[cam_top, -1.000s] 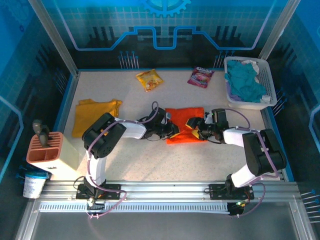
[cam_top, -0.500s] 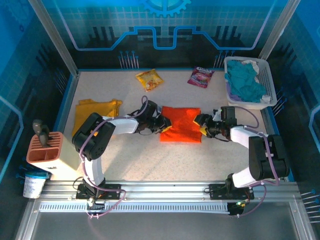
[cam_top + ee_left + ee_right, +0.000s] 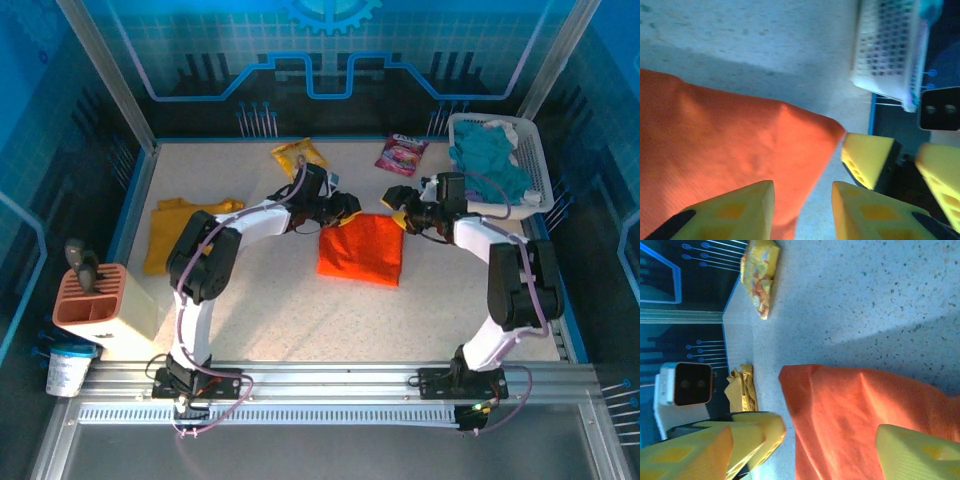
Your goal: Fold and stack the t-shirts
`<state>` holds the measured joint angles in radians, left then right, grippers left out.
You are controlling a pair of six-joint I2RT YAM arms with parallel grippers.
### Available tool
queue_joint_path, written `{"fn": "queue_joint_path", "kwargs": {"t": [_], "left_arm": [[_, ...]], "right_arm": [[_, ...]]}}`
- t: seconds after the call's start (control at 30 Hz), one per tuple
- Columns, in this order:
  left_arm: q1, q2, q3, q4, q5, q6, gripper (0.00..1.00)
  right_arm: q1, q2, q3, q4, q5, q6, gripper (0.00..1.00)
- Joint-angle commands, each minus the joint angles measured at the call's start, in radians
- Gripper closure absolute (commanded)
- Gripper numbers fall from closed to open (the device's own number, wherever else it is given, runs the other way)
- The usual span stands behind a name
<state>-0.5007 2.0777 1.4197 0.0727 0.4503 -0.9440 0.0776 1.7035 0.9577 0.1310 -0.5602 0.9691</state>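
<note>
Bright orange cotton t-shirt (image 3: 362, 252) is lying as a folded rectangle mid-frame on the speckled tabletop (image 3: 285, 305) in the top view. Mustard yellow t-shirt (image 3: 165, 235) is sitting well apart at the left edge, looking rumpled rather than squared. Left gripper (image 3: 346, 209) and right gripper (image 3: 399, 208) are sitting at the orange shirt's two upper corners. Both are showing jaws apart with nothing pinched, the right one wider.

Read: the fold on orange is looking finished, so the step in hand is clearing both grippers off it. To do that cleanly I'd be lifting straight up before any sideways move, so no finger is dragging the top layer open. That corner is loose cloth and would likely follow a snag. For stacking, I'd be pinching all layers at opposite edges and keeping both sides level.

View differences:
- Left wrist is giving the orange corner tip ending just beside a yellow finger of the right gripper; can't tell if it's touching. Top view is too coarse for that. It's also catching the white lattice basket (image 3: 890, 45) at upper right.
- Right wrist is showing creases along the shirt's edge, plus the yellow snack packet (image 3: 759, 277) at upper left.
- Top view is giving the full layout, including the run from orange over to mustard.
</note>
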Motion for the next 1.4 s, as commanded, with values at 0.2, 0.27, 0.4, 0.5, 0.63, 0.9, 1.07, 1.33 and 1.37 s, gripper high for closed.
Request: {"fn": "queue_joint_path", "kwargs": {"t": [0.2, 0.27, 0.4, 0.5, 0.63, 0.9, 1.07, 1.33, 1.37], "left_arm": [[0.079, 0.113, -0.005, 0.088, -0.006, -0.029, 0.63], [0.099, 0.117, -0.047, 0.14, -0.002, -0.063, 0.64], [0.117, 0.106, -0.13, 0.203, -0.004, -0.096, 0.64], [0.116, 0.097, -0.192, 0.274, 0.008, -0.141, 0.64], [0.112, 0.061, -0.284, 0.37, 0.021, -0.198, 0.65], [0.126, -0.143, -0.275, 0.108, 0.047, -0.015, 0.59], [0.131, -0.266, -0.199, -0.288, -0.016, 0.246, 0.49], [0.142, -0.264, -0.197, -0.511, -0.042, 0.423, 0.36], [0.142, -0.245, -0.18, -0.546, -0.049, 0.45, 0.36]], "right_arm": [[-0.006, 0.179, 0.07, 0.061, 0.02, 0.018, 0.24], [-0.017, 0.204, 0.061, 0.079, 0.004, 0.012, 0.24], [-0.039, 0.241, 0.041, 0.11, -0.025, 0.002, 0.24], [-0.051, 0.258, 0.042, 0.098, -0.049, -0.015, 0.24], [-0.061, 0.24, 0.028, 0.102, -0.073, -0.031, 0.24], [-0.073, 0.152, 0.074, 0.065, -0.193, -0.086, 0.23], [-0.096, 0.062, 0.057, -0.009, -0.233, -0.14, 0.2], [-0.112, -0.051, -0.015, -0.098, -0.237, -0.193, 0.2], [-0.116, -0.057, -0.022, -0.105, -0.24, -0.2, 0.2]]}}
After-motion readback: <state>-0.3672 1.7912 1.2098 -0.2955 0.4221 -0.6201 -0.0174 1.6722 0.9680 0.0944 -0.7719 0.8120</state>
